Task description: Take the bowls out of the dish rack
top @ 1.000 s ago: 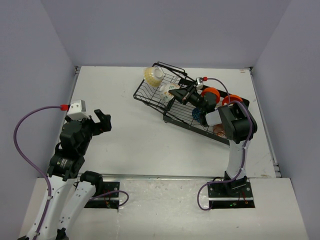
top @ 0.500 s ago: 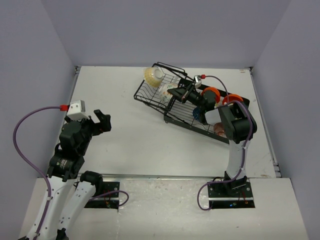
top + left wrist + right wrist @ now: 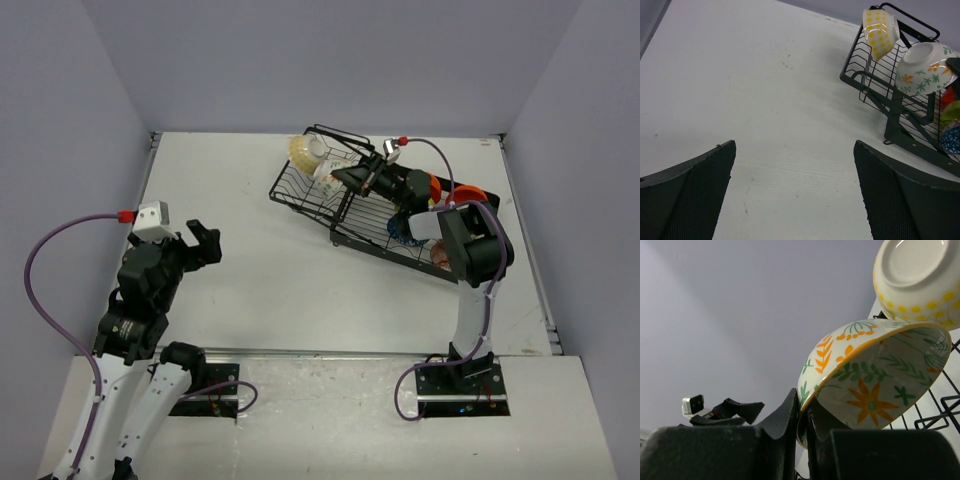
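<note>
The black wire dish rack stands at the back right. My right gripper is shut on the rim of the white floral bowl and holds it just above the rack's left section; one finger is inside the rim and one outside. The cream-yellow bowl leans in the far corner, just beyond the floral bowl. Orange bowls, a blue patterned bowl and a brownish pink bowl sit in the right section. A lime green bowl shows there too. My left gripper is open and empty over the table at left.
The rack lies at a slant, near the back and right table edges. Purple walls close in the white table on three sides. The left wrist view shows bare table between the left fingers.
My right gripper has moved up and toward the back with the floral bowl, raising it off the rack's bars near the cream-yellow bowl. The left arm has not moved.
</note>
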